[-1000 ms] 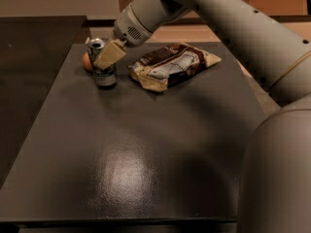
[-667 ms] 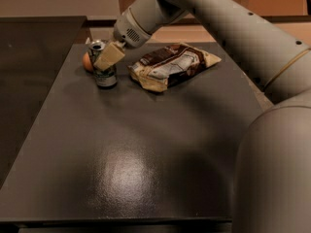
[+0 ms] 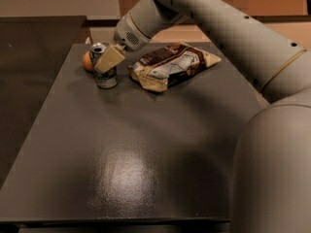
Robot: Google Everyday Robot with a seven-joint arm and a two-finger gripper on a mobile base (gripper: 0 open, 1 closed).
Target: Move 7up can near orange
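Over the last second almost nothing has shifted: the 7up can [image 3: 107, 77] stands where it stood, upright on the dark desk [image 3: 146, 169] toward its 11 o'clock corner. The orange [image 3: 87, 61] sits just beside it at the can's 10 o'clock, partly hidden behind it, so whether the two touch cannot be told. The only change is that the end effector [image 3: 108, 59] appears to have sunk a little lower across the can's upper front. It hangs from the arm [image 3: 218, 23], which reaches in from 2 o'clock. Whether the end effector is clamped on the can or has already let go cannot be told from this view. The brown-and-white snack bag [image 3: 170, 66] lies at the can's 3 o'clock, close but apart, and has not moved. The stillness suggests that the carrying is over and the can already rests near the fruit. What probably remains is a withdrawal that avoids tipping the can or nudging the orange away.
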